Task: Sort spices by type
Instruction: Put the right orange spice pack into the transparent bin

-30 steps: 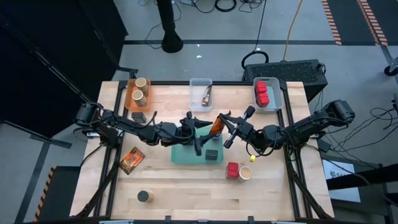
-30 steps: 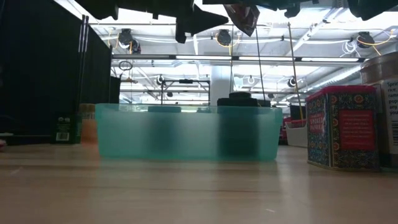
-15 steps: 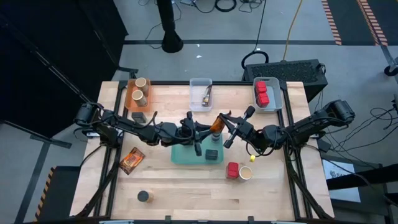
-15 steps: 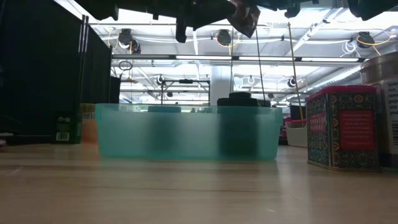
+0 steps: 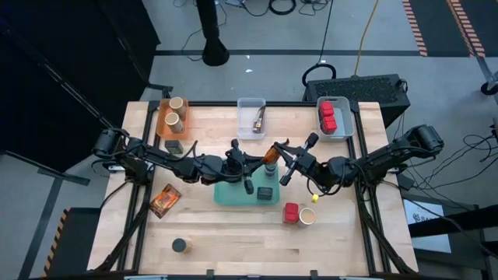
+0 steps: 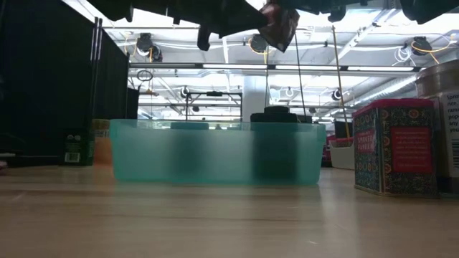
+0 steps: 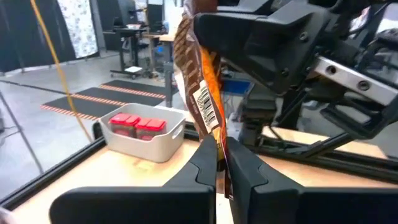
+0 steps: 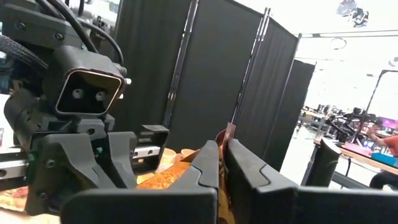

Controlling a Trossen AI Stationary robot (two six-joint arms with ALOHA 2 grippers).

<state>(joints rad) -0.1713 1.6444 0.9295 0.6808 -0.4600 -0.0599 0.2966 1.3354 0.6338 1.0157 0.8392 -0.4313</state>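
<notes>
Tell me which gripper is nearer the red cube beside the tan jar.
Right. The right gripper is up and slightly left of the red cube; the left gripper lies farther left, over the teal tray.

We see the whole tabletop (image 5: pixel 233 233) from above at a slant. Low camera sits at surface level, close in front of the teal tray (image 6: pixel 215 152). Each wrist camera faces the other arm; both share the packet (image 7: pixel 202 93).

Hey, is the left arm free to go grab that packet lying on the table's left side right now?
Probably not: the left gripper is shut on the held packet, shared with the right gripper. The path to the lying packet looks clear.
</notes>
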